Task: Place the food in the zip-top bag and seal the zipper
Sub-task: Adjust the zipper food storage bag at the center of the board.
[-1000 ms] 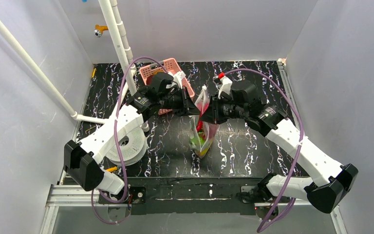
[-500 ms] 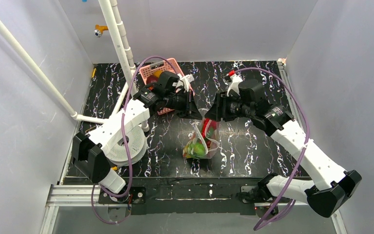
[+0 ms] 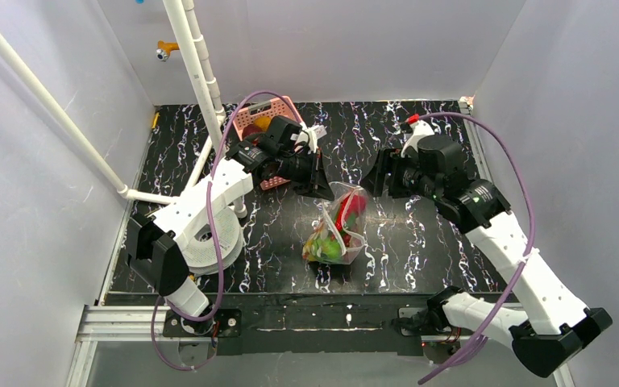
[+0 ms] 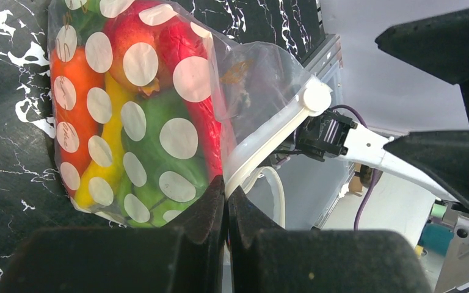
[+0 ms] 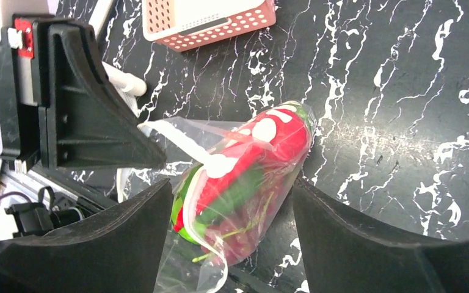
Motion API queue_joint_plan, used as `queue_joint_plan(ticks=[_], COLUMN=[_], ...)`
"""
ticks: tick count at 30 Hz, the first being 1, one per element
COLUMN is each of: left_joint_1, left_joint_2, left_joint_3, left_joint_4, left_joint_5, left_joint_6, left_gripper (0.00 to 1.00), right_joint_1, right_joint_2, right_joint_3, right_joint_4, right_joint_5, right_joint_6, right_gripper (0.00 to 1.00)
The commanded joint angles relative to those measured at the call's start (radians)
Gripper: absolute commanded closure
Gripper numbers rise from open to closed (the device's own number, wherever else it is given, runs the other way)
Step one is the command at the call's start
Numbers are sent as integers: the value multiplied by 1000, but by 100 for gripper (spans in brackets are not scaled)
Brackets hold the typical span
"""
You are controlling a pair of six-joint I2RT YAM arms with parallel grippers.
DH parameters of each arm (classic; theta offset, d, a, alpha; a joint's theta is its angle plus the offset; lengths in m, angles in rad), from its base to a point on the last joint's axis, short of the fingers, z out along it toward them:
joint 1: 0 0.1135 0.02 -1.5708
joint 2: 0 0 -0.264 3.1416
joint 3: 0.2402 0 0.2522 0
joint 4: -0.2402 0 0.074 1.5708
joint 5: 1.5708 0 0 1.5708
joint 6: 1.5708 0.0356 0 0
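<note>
The zip-top bag (image 3: 337, 230) is clear with white dots and lies on the black marbled table (image 3: 419, 234). The food shows through it: a red piece (image 4: 159, 36), an orange carrot (image 4: 76, 91), a yellow banana (image 4: 107, 165) and a green piece (image 4: 152, 152). My left gripper (image 3: 325, 192) is shut on the bag's upper corner, right at the zipper (image 4: 275, 137). The pale strip runs up out of the pinched jaws. To the right, my right gripper (image 3: 372, 181) is open and holds nothing. In the right wrist view the bag (image 5: 250, 177) lies beyond its spread fingers (image 5: 128, 226).
A pink slotted basket (image 3: 278, 109) stands at the back behind the left arm, with a few toy pieces in it. A white tape roll (image 3: 209, 242) lies at the near left. A white pipe frame (image 3: 197, 64) rises at the back left.
My right gripper has opened, let go of the bag and drawn back to the right. The bag has sagged down onto the table while my left gripper keeps its corner.
</note>
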Motion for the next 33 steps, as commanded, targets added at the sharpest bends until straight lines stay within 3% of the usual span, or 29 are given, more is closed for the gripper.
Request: queue_joint_plan(ticks=[1, 10, 12, 20, 23, 26, 33], left_joint_1=[2, 2, 3, 3, 2, 1, -10], left_joint_2=[-5, -8, -6, 13, 11, 9, -11], left_joint_3=[39, 40, 40, 54, 51, 44, 55], left_joint_4=[-41, -41, -39, -34, -33, -41, -76], left_joint_5=[29, 20, 21, 42, 50, 51, 21], left_joint_6=[25, 25, 22, 14, 22, 48, 130], left_gripper=[100, 100, 100, 100, 100, 100, 100], right_joint_1=[-21, -163, -168, -169, -168, -168, -168], right_joint_2=[53, 138, 134, 167, 172, 162, 152], right_joint_3=[5, -16, -32, -87, -98, -101, -105], right_joint_4=[72, -46, -37, 36, 66, 85, 79], right_joint_5=[-41, -278, -310, -395, -413, -419, -403], right_joint_6=[104, 645, 679, 782, 804, 825, 858], right_gripper=[21, 29, 36, 36, 45, 65, 92])
